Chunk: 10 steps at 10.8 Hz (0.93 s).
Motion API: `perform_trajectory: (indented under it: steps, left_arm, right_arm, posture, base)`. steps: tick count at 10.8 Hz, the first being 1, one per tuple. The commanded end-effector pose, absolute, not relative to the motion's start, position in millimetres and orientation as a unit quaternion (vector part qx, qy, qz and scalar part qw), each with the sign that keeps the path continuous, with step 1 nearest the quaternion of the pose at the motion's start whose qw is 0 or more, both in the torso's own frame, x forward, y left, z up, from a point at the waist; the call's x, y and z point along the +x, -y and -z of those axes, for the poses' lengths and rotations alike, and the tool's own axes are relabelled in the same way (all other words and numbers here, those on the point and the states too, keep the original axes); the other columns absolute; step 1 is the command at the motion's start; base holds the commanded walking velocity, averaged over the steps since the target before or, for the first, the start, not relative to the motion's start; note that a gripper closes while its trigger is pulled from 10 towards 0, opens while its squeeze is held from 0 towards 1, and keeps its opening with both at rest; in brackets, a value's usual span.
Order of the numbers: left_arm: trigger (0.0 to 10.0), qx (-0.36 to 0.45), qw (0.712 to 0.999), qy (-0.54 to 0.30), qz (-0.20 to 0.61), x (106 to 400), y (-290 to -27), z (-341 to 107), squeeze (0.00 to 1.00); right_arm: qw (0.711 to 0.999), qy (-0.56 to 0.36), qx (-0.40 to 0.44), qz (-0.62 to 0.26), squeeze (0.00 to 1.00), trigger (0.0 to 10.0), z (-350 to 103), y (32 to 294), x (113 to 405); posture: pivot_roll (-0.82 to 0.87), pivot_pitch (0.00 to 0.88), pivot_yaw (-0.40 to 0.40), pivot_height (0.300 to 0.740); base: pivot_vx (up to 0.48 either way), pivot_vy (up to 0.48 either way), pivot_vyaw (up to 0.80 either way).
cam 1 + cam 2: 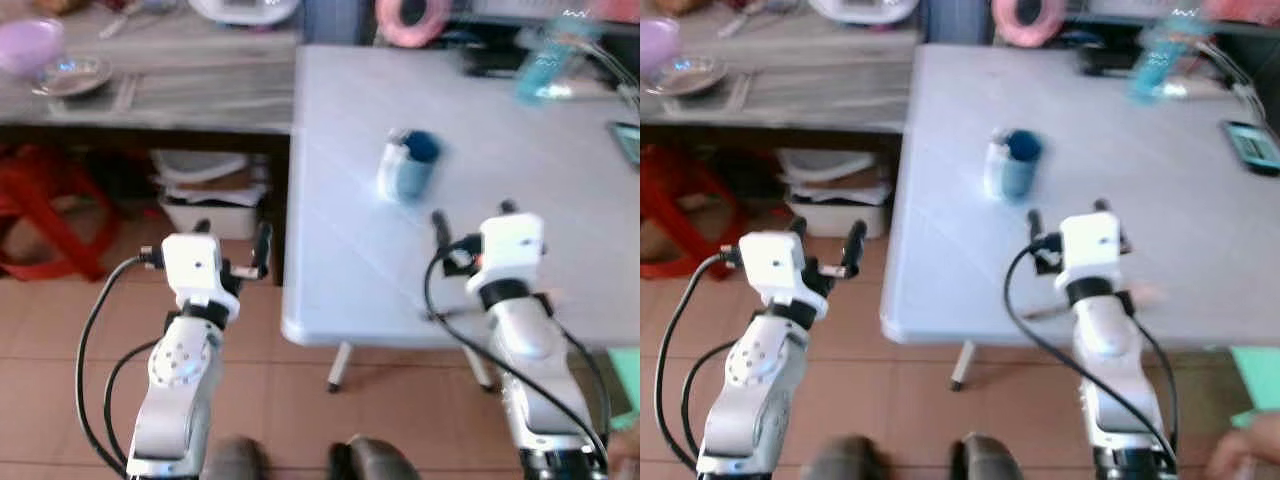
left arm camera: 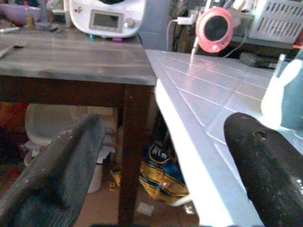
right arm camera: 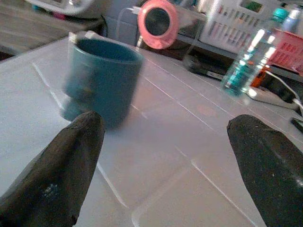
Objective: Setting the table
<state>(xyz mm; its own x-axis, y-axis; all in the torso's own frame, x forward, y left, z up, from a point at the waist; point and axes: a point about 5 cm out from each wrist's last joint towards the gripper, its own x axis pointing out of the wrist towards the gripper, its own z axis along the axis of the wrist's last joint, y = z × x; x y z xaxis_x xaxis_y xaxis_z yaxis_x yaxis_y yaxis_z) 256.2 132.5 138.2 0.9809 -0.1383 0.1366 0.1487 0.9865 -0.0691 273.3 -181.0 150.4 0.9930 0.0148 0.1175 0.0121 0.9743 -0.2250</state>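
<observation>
The right hand (image 3: 163,165), fingers wide, approaches the blue cup (image 3: 102,80) on the white surface (image 1: 520,240); next, it should enclose it. The left hand (image 2: 161,175) waits wide.

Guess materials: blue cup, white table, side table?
Blue cup: likely glazed ceramic, thick rim and matte-smooth wall; could be plastic. White table: probably moulded plastic, glossy with a scored grid and rounded edge. Side table: wood, grey streaked grain top on dark legs.
</observation>
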Motion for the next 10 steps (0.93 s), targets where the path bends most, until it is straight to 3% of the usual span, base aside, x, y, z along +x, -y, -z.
perform_trajectory:
  steps: [1,7,10]
  left_arm:
    - [10.0,-0.035,0.996,0.056,0.064,255,-137,-135,0.00]
    - [10.0,-0.028,0.996,0.054,0.064,257,-137,-134,0.00]
    - [10.0,-0.026,0.996,0.055,0.068,258,-138,-135,0.00]
  right_arm:
    - [0.992,0.061,-0.110,-0.006,0.00,10.0,-150,177,273]
    - [0.996,0.020,-0.084,0.023,0.00,10.0,-137,181,268]
    - [0.996,-0.018,-0.081,-0.024,0.00,10.0,-123,170,259]
  posture:
    - [-0.05,0.156,-0.035,0.740]
    - [-0.05,0.162,-0.032,0.740]
    - [-0.06,0.165,-0.025,0.740]
  base:
    - [0.000,-0.398,0.00]
    - [0.000,-0.041,0.00]
    - [0.000,0.000,0.00]
